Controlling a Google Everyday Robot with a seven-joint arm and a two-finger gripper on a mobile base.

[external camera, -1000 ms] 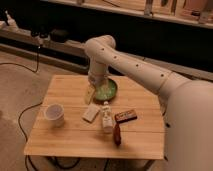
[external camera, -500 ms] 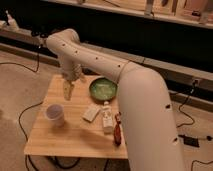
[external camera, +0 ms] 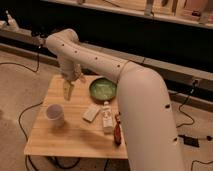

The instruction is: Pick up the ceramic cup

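Note:
The ceramic cup (external camera: 55, 114) is small and white with a greyish inside. It stands upright on the left part of the wooden table (external camera: 75, 137). My gripper (external camera: 67, 92) hangs from the white arm (external camera: 100, 60) above the table's far left part. It is a little behind and to the right of the cup, and apart from it. Nothing is in it.
A wide green bowl (external camera: 103, 89) sits at the back middle of the table. A white flat packet (external camera: 91, 113), a small white bottle (external camera: 107, 118) and a dark red packet (external camera: 117, 131) lie right of the cup. Cables run over the floor at the left.
The arm has swung from the green bowl leftward over the table. The gripper now hangs nearer the cup. The objects on the table have not moved.

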